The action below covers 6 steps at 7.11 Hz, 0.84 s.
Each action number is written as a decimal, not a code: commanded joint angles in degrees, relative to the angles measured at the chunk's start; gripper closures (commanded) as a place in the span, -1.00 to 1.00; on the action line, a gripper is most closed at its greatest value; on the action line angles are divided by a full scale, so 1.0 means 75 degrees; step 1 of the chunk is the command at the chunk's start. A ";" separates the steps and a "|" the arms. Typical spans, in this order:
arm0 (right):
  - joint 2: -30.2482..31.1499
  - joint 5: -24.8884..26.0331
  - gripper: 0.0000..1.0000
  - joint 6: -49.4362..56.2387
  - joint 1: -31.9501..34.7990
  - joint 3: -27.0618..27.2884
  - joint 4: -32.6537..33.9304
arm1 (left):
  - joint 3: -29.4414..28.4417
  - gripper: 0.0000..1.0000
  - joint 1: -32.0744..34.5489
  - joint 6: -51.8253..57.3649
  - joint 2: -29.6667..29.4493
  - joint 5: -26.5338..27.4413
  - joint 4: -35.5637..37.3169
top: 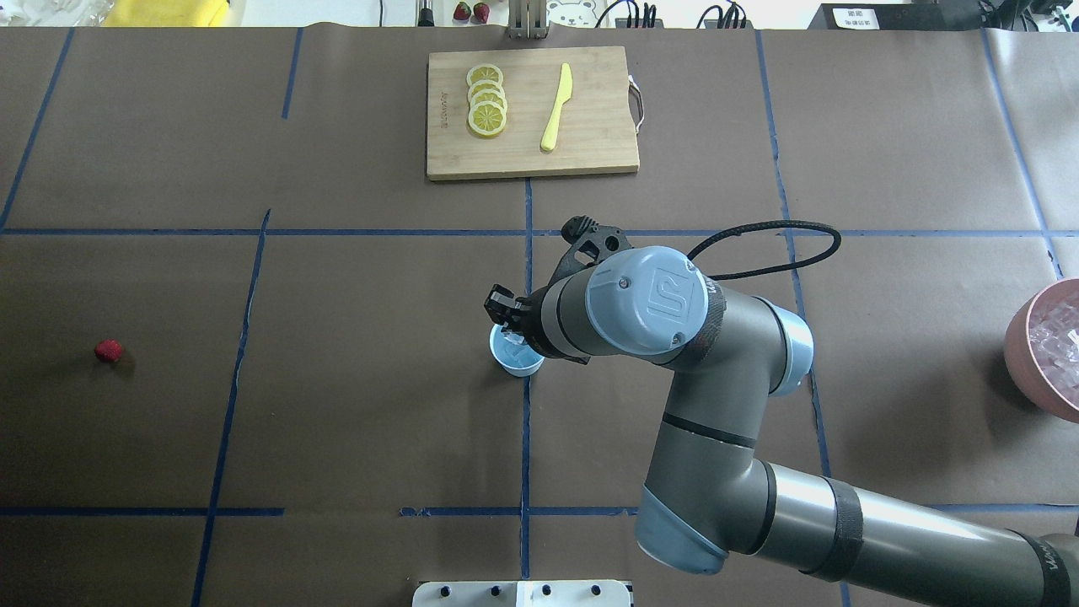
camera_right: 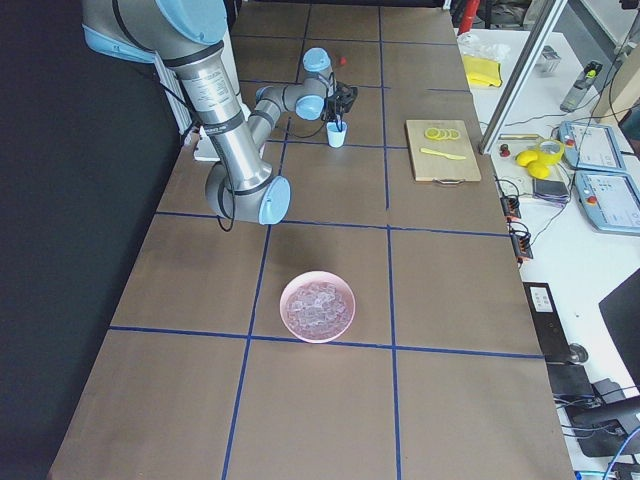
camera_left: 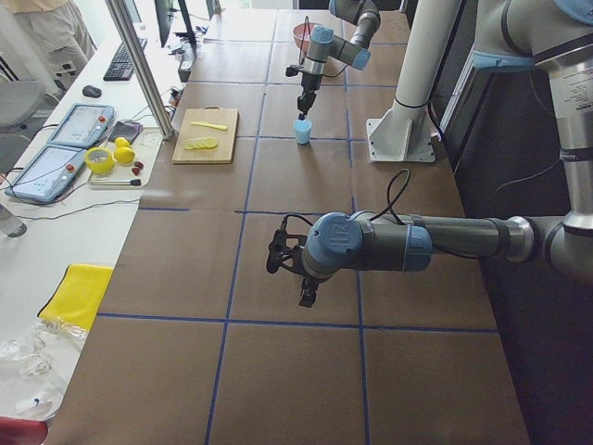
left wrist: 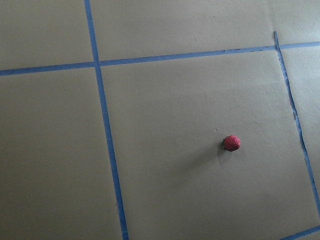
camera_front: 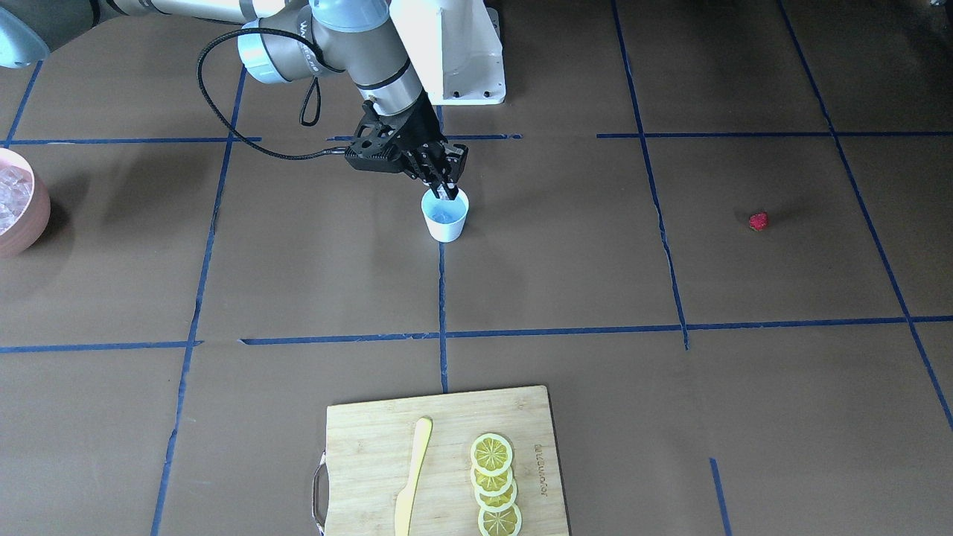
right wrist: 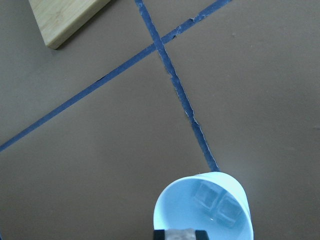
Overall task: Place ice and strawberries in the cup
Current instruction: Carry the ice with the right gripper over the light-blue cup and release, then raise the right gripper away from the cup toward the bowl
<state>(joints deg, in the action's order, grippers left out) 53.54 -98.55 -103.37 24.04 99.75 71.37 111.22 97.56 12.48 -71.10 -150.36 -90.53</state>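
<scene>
The white cup (camera_front: pixel 447 228) with a pale blue inside stands mid-table on a blue tape line; it also shows in the overhead view (top: pixel 516 364). Two clear ice cubes (right wrist: pixel 214 201) lie in the cup (right wrist: pixel 172 212). My right gripper (camera_front: pixel 447 191) points down into the cup's mouth, shut on another ice cube (right wrist: pixel 181 234). The red strawberry (camera_front: pixel 758 220) lies alone on the table far to my left (top: pixel 108 351), and it shows below the left wrist camera (left wrist: pixel 231 143). My left gripper (camera_left: pixel 307 297) hangs above the table; I cannot tell whether it is open.
A pink bowl (top: pixel 1022 337) of ice cubes stands on the right part of the table. A wooden cutting board (top: pixel 590 152) with lemon slices (top: pixel 487 99) and a yellow knife (top: pixel 556 106) lies at the far side.
</scene>
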 commanded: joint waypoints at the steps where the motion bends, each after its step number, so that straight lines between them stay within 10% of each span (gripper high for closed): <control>1: -0.0002 0.0003 -0.05 0.0001 0.0005 -0.0010 0.0000 | -0.0004 -1.00 0.0000 0.0000 0.0000 -0.0003 0.0000; 4: -0.0002 -0.0137 -0.14 0.0059 0.0249 0.0175 0.0035 | -0.0063 -1.00 -0.0012 -0.0023 0.0000 0.0009 0.0035; 5: 0.0207 -0.0497 -0.98 0.0060 0.0727 0.0548 0.0082 | -0.0028 -0.99 -0.0197 -0.0952 -0.0093 0.0009 -0.0034; 6: 0.0836 -0.0895 -1.00 0.0106 0.1219 0.1155 0.0082 | 0.0007 -0.99 -0.0779 -0.1982 -0.0407 0.0044 -0.0418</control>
<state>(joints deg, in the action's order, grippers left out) 55.83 -102.11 -102.87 29.16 104.03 71.84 111.03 95.34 5.42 -72.21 -150.23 -91.43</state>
